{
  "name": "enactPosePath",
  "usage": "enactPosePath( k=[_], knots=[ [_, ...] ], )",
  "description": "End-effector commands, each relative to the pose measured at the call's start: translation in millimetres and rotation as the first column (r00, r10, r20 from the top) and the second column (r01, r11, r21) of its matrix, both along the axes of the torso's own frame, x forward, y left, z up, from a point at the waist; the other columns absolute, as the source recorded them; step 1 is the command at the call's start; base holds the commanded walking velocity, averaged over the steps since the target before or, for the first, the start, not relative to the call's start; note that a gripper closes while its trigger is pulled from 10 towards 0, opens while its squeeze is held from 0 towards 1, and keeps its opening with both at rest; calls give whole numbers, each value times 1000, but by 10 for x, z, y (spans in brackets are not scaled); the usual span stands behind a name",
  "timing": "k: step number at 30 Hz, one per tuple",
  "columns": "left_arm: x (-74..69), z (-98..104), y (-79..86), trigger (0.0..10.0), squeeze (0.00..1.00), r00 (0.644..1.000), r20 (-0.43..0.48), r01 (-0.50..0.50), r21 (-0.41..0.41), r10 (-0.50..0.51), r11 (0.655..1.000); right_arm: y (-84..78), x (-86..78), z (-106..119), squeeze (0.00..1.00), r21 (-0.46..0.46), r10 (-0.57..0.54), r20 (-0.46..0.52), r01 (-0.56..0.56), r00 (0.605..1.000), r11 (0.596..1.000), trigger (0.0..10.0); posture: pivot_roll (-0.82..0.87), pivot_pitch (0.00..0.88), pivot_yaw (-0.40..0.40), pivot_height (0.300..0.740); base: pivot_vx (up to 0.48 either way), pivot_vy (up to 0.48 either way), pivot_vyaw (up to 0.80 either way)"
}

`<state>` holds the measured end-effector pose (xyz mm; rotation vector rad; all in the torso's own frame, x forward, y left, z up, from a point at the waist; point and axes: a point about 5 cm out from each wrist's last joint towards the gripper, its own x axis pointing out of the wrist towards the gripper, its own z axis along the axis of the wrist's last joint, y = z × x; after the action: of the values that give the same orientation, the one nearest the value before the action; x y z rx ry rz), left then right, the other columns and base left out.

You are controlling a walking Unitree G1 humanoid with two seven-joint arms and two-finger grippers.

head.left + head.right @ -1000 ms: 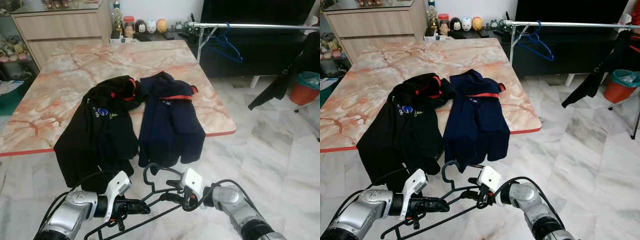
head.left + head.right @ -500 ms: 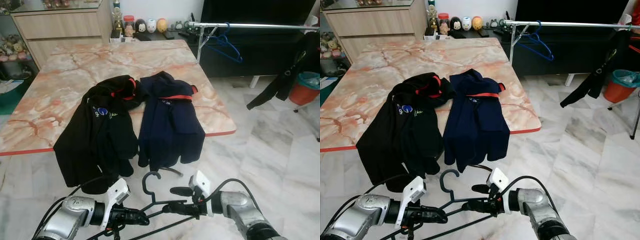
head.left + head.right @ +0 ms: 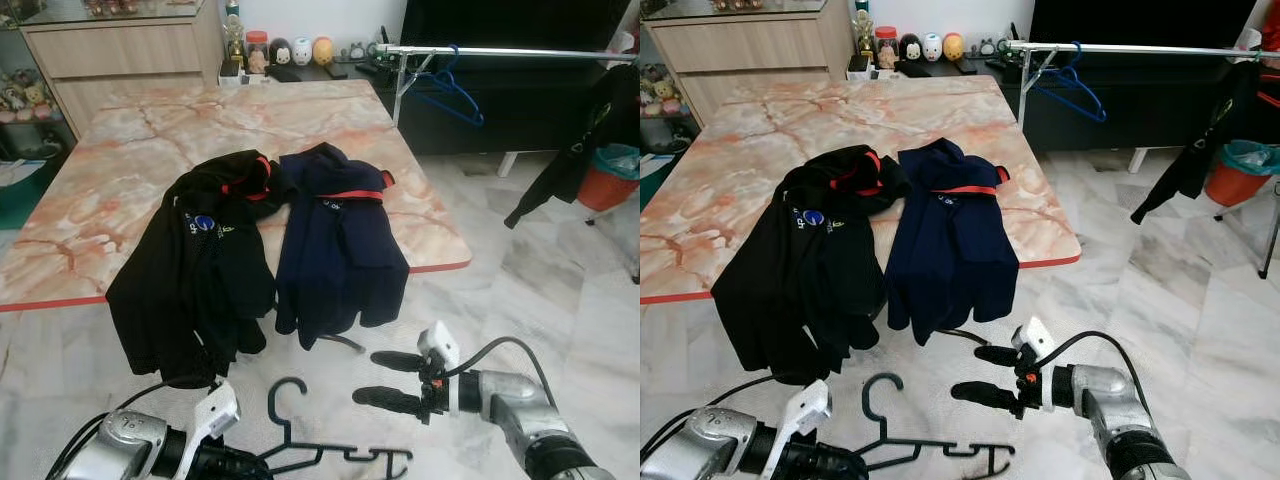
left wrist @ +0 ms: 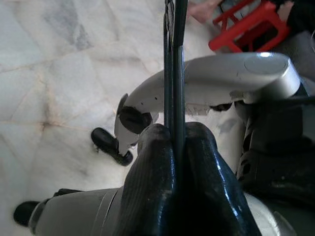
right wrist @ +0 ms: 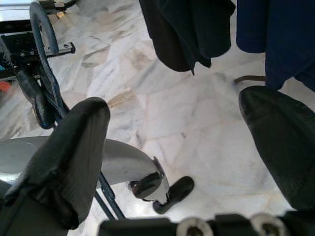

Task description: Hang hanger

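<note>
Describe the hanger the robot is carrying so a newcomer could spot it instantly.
Start at the marble table with two jackets draped over its near edge, then look down to the floor in front of it. There the left gripper is shut on a black hanger, hook up. The other hanger is blue and hangs on the far rail.

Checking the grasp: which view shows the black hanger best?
Right eye view: part of the hanger shows, hook up, held by the left gripper. Left eye view cuts its lower part. Left wrist view shows just the pinched bar; right wrist view, its hook.

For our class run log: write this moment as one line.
left gripper: shut on black hanger | right gripper: open, apart from hanger | rail: far
</note>
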<state>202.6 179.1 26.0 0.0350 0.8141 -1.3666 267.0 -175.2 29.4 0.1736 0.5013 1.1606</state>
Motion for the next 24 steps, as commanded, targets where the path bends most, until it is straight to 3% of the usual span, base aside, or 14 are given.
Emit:
enactPosePath(
  k=[1, 3, 4, 5, 6, 8, 11, 14, 18, 19, 20, 21, 23, 24],
  knots=[
    [30, -14, 48, 0, 0, 1000, 24, 5, 51, -7, 999, -19, 37, 15, 1000, -53, -12, 43, 14, 999, 998, 10000, 92, 0, -35, 740, 0, 0, 0],
    [69, -43, 67, 0, 0, 998, 57, -21, 87, 16, 996, -38, 56, -9, 1000, -106, -46, 72, 53, 996, 993, 10000, 92, 0, -35, 740, 0, 0, 0],
    [128, -96, 103, 1608, 0, 993, 106, -73, 143, 58, 987, -78, 87, -73, 0, -217, -103, 99, 122, 990, 968, 10000, 92, 0, -35, 740, 0, 0, 0],
    [142, -114, 116, 1608, 0, 990, 122, -86, 161, 67, 983, -92, 95, -96, 0, -255, -120, 110, 145, 987, 956, 10000, 92, 0, -35, 740, 0, 0, 0],
    [187, -157, 154, 9961, 0, 981, 163, -135, 211, 101, 968, -113, 102, -139, 0, -310, -154, 123, 186, 980, 933, 10000, 92, 0, -35, 740, 0, 0, 0],
    [245, -215, 211, 10000, 0, 965, 220, -201, 277, 142, 940, -144, 105, -203, 0, -384, -205, 133, 241, 970, 891, 10000, 89, 0, -35, 740, 0, 0, 0],
    [267, -374, 327, 10000, 0, 931, 278, -332, 370, 238, 868, -169, 29, -400, 0, -525, -306, 125, 324, 944, 787, 10000, 92, 0, -35, 740, 0, 0, 0],
    [235, -454, 364, 10000, 0, 912, 270, -394, 380, 308, 837, -156, -16, -474, 0, -544, -360, 118, 364, 925, 756, 10000, 91, 0, -31, 740, 0, 0, 0],
    [86, -660, 456, 10000, 0, 881, 292, -470, 461, 372, 753, -115, -154, -659, 0, -584, -497, 102, 457, 862, 672, 10000, 89, 0, -29, 740, 0, 0, 0],
    [34, -731, 483, 10000, 0, 852, 305, -523, 474, 425, 708, -102, -218, -724, 0, -591, -550, 93, 491, 830, 640, 10000, 89, 0, -29, 740, 0, 0, 0],
    [34, -731, 483, 10000, 0, 852, 305, -523, 474, 425, 708, -102, -218, -724, 0, -591, -550, 93, 491, 830, 640, 10000, 89, 0, -29, 740, 0, 0, 0],
    [-32, -812, 533, 10000, 0, 800, 330, -599, 497, 501, 628, -54, -306, -795, 0, -556, -620, 46, 536, 783, 635, 10000, 88, 0, -25, 740, 0, 0, 0],
    [-116, -884, 598, 10000, 0, 733, 361, -671, 522, 577, 526, -29, -417, -875, 0, -549, -672, 11, 566, 741, 615, 10000, 87, 0, -25, 740, 0, 0, 0],
    [-191, -932, 654, 10000, 0, 659, 378, -730, 531, 650, 431, -44, -527, -949, 0, -572, -709, -7, 579, 705, 581, 10000, 84, 0, -24, 740, 0, 0, 0]
  ],
)
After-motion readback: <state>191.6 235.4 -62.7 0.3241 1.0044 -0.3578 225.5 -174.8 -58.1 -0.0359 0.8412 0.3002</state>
